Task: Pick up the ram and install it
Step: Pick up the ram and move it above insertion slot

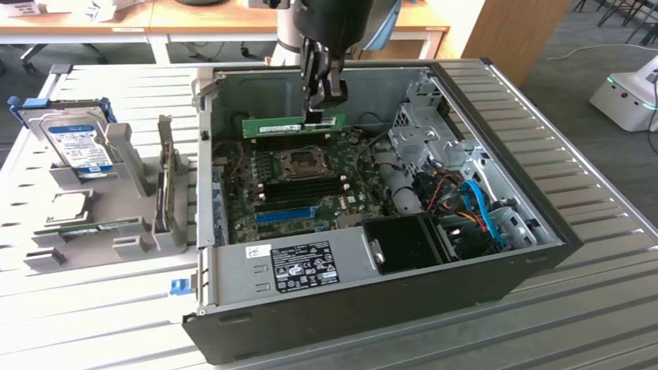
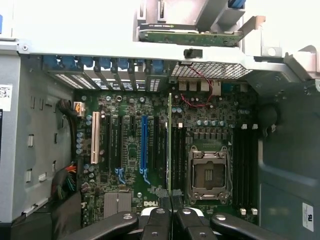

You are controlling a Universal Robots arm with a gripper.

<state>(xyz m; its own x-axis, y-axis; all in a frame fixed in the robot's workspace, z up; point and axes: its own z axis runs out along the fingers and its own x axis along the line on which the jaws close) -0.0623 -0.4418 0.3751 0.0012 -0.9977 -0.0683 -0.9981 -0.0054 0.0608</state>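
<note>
Jaws are clamped on the ram (image 1: 288, 124). Your gripper (image 1: 325, 114) comes straight down on the stick's upper edge, near its end toward the exterior view's right. From the wrist camera the gripper (image 2: 171, 206) closes around the ram (image 2: 169, 145), which you see edge-on as a thin green line. Its sticker and chips can't be read from that angle.

Ram position: inside the open computer case (image 1: 463, 297), with its long edge level, over the motherboard (image 1: 350, 196). It sits just beyond the CPU socket (image 1: 305, 160) as the exterior view looks. The wrist view lines it up along the black memory slots (image 2: 179, 150) just beside the CPU socket (image 2: 209, 172). You can't tell whether its lower edge touches a slot or hangs clear of it, because the stick itself covers that line.

Further out on the board you have the blue slot strip (image 1: 283, 213), then a black fan shroud (image 1: 411, 245). The blue cables (image 1: 481, 210) are partly tucked under metal brackets.

The arm (image 1: 329, 23) is cut off at the exterior view's upper edge.

Outside the case, toward the exterior view's left, a gray fixture (image 1: 123, 146) holds a hard drive (image 1: 77, 142) upright, blue label facing out. A second green stick (image 1: 88, 229) lies low in the fixture, mostly in view between its end holders.
</note>
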